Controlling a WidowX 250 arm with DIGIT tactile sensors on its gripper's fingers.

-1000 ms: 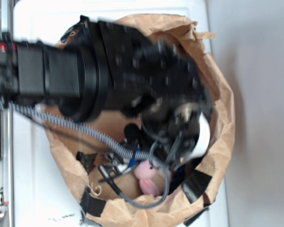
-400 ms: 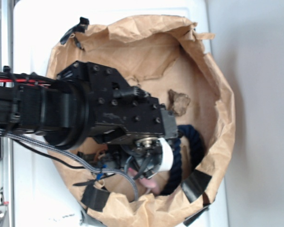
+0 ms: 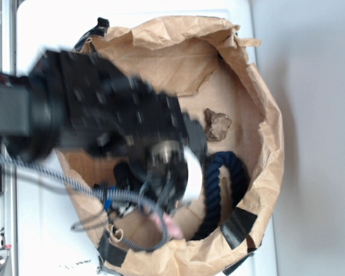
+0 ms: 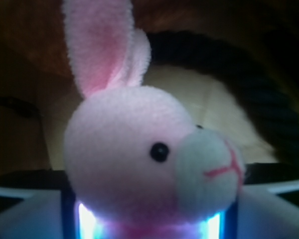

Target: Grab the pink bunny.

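Gripper pinches pink bunny, face clear at wrist, mostly hidden in exterior view.

The exterior camera looked straight down from well above into the paper bag, taking in its whole rim. The wrist camera sat low inside, very close to the pink bunny. Both views shared the navy rope.

Brown paper bag on white surface
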